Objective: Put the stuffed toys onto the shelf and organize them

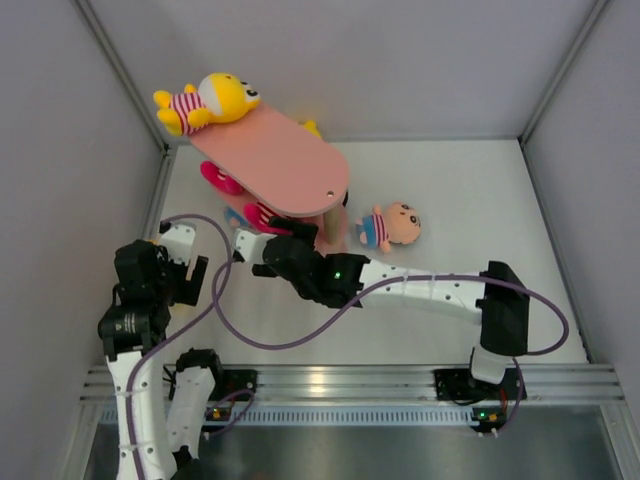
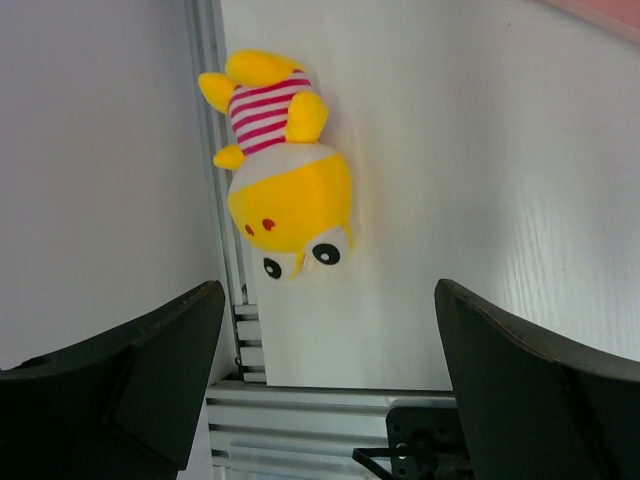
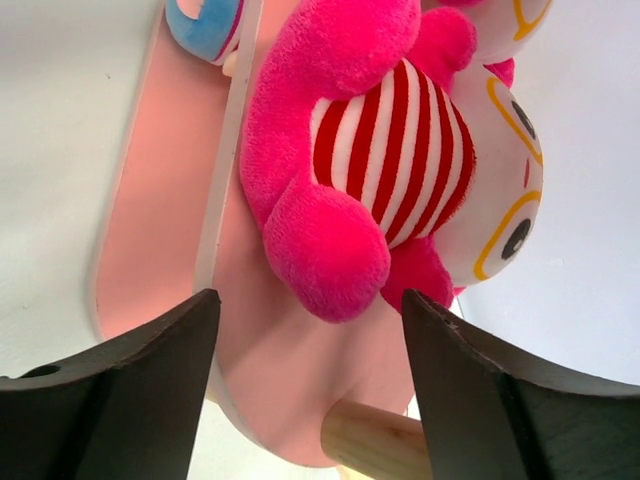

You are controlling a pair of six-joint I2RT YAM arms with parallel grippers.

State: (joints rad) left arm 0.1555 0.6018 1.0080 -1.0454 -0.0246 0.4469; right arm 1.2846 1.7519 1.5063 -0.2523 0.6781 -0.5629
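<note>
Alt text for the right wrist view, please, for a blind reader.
A magenta stuffed toy in a red-and-white striped shirt lies on a pink shelf board, filling most of the frame. The right gripper is open at the bottom, its dark fingers flanking the toy's foot, a light wooden post below.

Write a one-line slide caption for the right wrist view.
Open right tool poised before a pink toy in a striped shirt, lying on a shelf board.

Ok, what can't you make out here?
- Top external: lower tiers of the shelf, mostly under its top board; pink stuffed toy there shows only partly.
- Left wrist: shelf, just a pink sliver at the top right corner.
- Right wrist: blue stuffed toy, cut off by the top edge.
</note>
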